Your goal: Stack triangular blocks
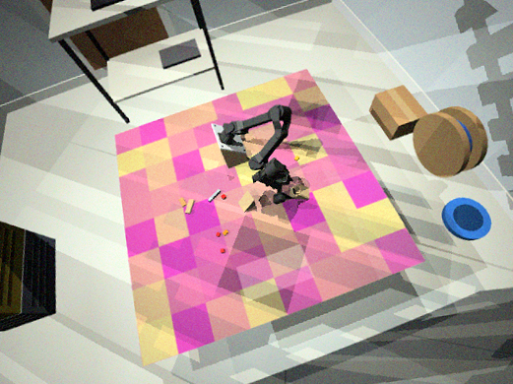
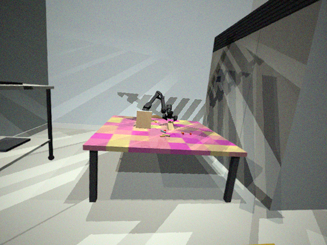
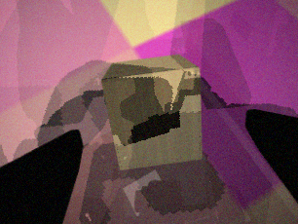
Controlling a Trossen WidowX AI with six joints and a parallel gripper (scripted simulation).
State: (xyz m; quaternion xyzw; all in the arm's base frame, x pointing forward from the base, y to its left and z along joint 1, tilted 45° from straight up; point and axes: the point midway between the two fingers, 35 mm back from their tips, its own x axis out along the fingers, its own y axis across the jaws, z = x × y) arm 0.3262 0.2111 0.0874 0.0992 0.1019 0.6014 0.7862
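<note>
One triangular block [image 3: 161, 151] [image 1: 304, 191] stands on the table across a pink and magenta patch, under my hand and mottled with shadow. In the wrist view it is centred between the fingers; which of its faces slopes is hard to tell. The other triangular block [image 1: 247, 202] [image 2: 170, 126] lies on the table to the left of it in the top view, apart from it. My gripper [image 1: 289, 190] [image 3: 164, 128] is open and empty, above the first block, one finger on each side of it. Its height above the block is unclear.
Two small tan pieces [image 1: 190, 206] [image 1: 182, 201] and a silver bar [image 1: 214, 195] lie left of the blocks. Small red cubes [image 1: 223, 197] [image 1: 218, 234] [image 1: 222, 250] and orange pieces [image 1: 225, 232] [image 1: 297, 158] lie around. The arm base stands on a tan box [image 2: 144, 119].
</note>
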